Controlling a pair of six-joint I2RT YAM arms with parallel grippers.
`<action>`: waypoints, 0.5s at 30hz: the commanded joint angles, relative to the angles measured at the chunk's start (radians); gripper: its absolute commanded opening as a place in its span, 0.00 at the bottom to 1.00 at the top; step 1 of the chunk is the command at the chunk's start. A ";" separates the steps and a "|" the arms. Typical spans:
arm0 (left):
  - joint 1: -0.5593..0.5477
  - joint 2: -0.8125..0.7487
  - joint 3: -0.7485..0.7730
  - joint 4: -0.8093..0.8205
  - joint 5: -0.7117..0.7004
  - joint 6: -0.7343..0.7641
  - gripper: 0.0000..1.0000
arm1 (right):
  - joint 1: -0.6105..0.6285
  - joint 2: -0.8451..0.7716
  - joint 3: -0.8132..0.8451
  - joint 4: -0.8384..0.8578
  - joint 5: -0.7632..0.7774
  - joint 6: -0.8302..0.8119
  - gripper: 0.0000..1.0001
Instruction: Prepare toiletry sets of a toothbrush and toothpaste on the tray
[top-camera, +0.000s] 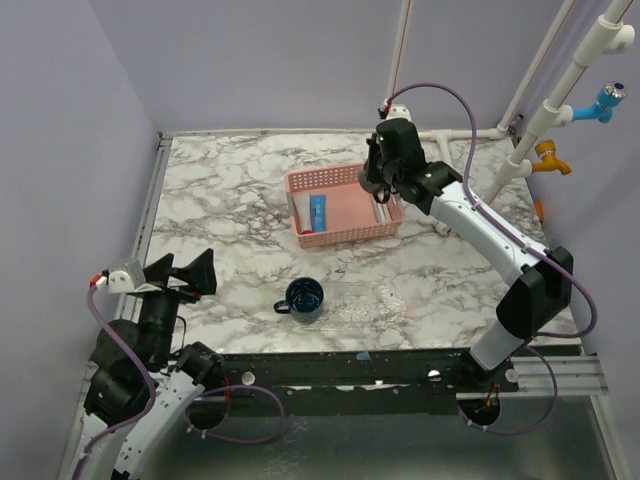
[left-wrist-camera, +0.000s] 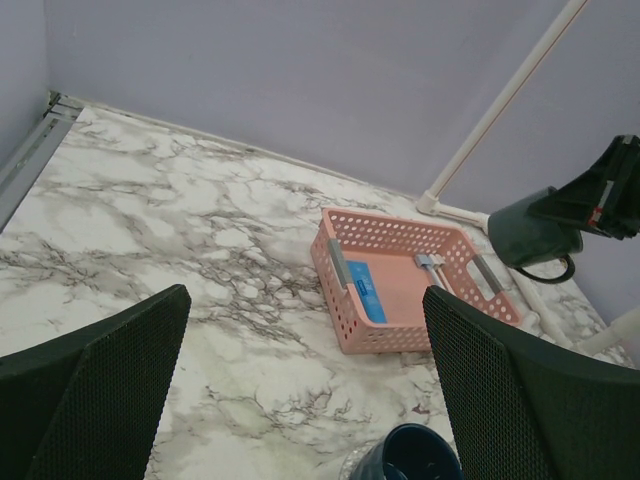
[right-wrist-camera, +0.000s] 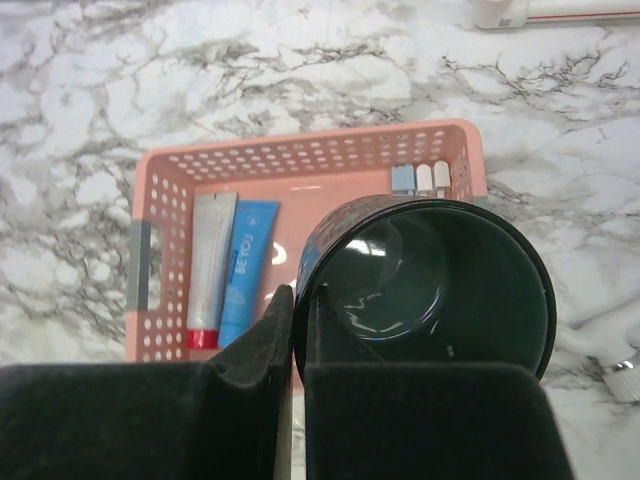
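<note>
My right gripper (right-wrist-camera: 300, 297) is shut on the rim of the dark green mug (right-wrist-camera: 430, 285), one finger inside and one outside. It holds the mug above the right part of the pink basket (top-camera: 345, 232); the mug also shows in the left wrist view (left-wrist-camera: 528, 230). The navy mug (top-camera: 303, 298) stands on the left end of the clear tray (top-camera: 385, 302). In the basket lie a blue tube (right-wrist-camera: 247, 268), a white tube with a red cap (right-wrist-camera: 208, 270) and toothbrush ends (right-wrist-camera: 419, 179), one light blue. My left gripper (top-camera: 185, 272) is open and empty at the near left.
White pipes (top-camera: 545, 110) with coloured taps rise at the back right. A metal rail (top-camera: 150, 200) runs along the table's left edge. Purple walls close the back and left.
</note>
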 joint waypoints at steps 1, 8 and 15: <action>0.006 0.016 -0.004 0.008 0.029 0.008 0.99 | 0.019 -0.135 -0.090 0.024 -0.054 -0.165 0.01; 0.006 0.025 -0.004 0.008 0.038 0.007 0.99 | 0.029 -0.365 -0.320 -0.043 -0.096 -0.291 0.01; 0.006 0.033 -0.004 0.008 0.044 0.006 0.99 | 0.034 -0.584 -0.499 -0.107 -0.209 -0.452 0.01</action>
